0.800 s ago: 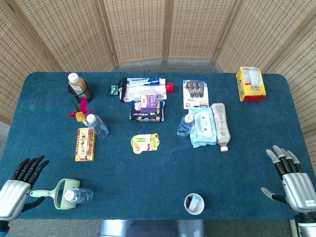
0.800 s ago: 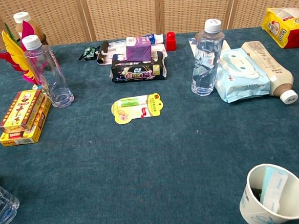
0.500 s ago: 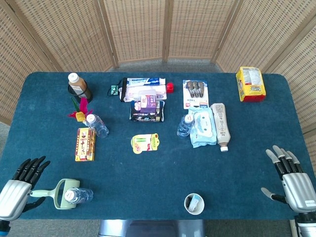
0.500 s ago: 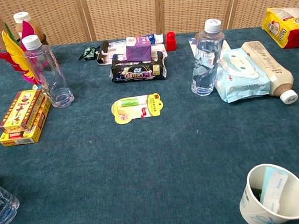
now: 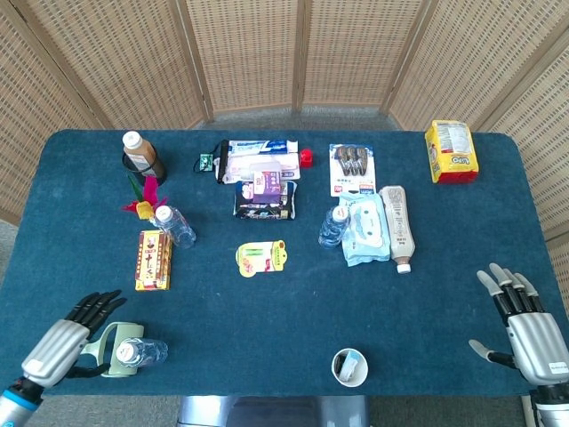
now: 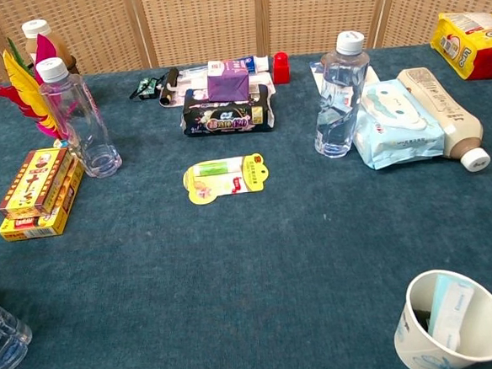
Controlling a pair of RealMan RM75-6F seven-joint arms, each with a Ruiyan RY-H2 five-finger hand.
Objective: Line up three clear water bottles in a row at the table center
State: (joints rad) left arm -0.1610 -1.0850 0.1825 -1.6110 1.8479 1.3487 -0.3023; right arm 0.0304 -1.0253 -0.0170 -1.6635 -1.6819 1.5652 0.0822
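Note:
Three clear water bottles stand apart on the blue table. One bottle is upright at the left beside a yellow box. A second bottle stands right of centre against a wipes pack. The third bottle is at the near left edge. My left hand hovers just left of that third bottle, fingers spread, holding nothing. Over at the near right corner my right hand is open and empty. Neither hand shows in the chest view.
A green lint roller lies under my left hand's fingers. A paper cup stands at the near edge. A yellow card, a dark packet, toothpaste boxes, a brown bottle and a yellow snack bag fill the far half.
My left hand has moved right toward the near-left bottle and turned so its fingers point more to the right. The bottles and my right hand have stayed put.

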